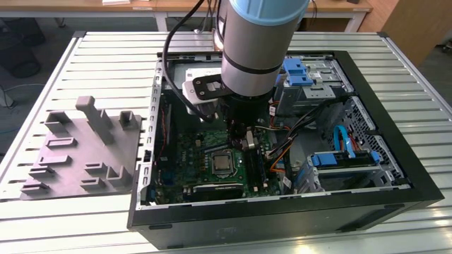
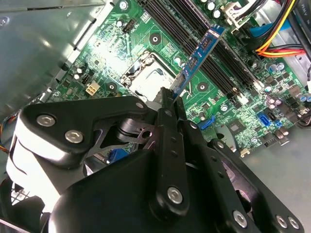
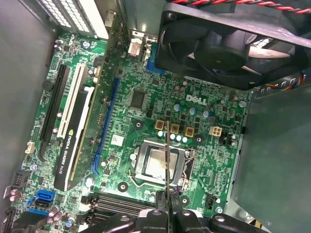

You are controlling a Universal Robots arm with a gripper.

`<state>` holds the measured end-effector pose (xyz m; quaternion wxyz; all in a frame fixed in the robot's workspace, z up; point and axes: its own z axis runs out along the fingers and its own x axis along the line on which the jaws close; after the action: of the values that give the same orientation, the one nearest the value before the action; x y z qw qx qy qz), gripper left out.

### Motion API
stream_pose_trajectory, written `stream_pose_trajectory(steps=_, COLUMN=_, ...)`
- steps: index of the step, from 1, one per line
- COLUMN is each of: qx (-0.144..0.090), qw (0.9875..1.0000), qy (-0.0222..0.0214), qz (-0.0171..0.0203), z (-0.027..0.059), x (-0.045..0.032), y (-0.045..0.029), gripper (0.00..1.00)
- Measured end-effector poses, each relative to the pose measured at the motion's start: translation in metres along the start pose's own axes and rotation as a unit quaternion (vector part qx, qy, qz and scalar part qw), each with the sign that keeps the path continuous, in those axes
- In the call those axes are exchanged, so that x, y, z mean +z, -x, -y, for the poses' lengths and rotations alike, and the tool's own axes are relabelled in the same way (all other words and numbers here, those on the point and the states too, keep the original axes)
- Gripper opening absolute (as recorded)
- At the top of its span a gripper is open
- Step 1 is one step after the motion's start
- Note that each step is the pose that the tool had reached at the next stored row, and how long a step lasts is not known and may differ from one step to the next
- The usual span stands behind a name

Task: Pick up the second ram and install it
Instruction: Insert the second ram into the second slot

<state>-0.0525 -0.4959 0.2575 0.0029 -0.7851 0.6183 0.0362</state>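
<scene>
The gripper [image 2: 171, 97] was clamped shut on the second ram [image 2: 200, 52]. The stick ran out beyond the fingertips, clear of the board, over the edge of the CPU socket [image 2: 146, 75] that faces the black memory slots [image 2: 170, 24]. Seating it well probably meant bringing the stick's long edge parallel with a free slot beside the socket, keeping it upright, then pressing straight down with even force at both ends. A tilted entry would likely jam, and the coloured cables [image 2: 277, 46] beyond the slots from the socket looked worth avoiding. In the exterior view the arm [image 1: 247, 47] dropped almost vertically into the open case [image 1: 395, 174], its wrist hanging close above the socket.
</scene>
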Motion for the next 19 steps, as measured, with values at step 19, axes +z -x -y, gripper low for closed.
stream_pose_trajectory(steps=19, qx=0.130, qw=0.9915, qy=-0.0079, qz=0.0052, z=0.0001, x=0.0013, y=-0.0001, gripper=0.14)
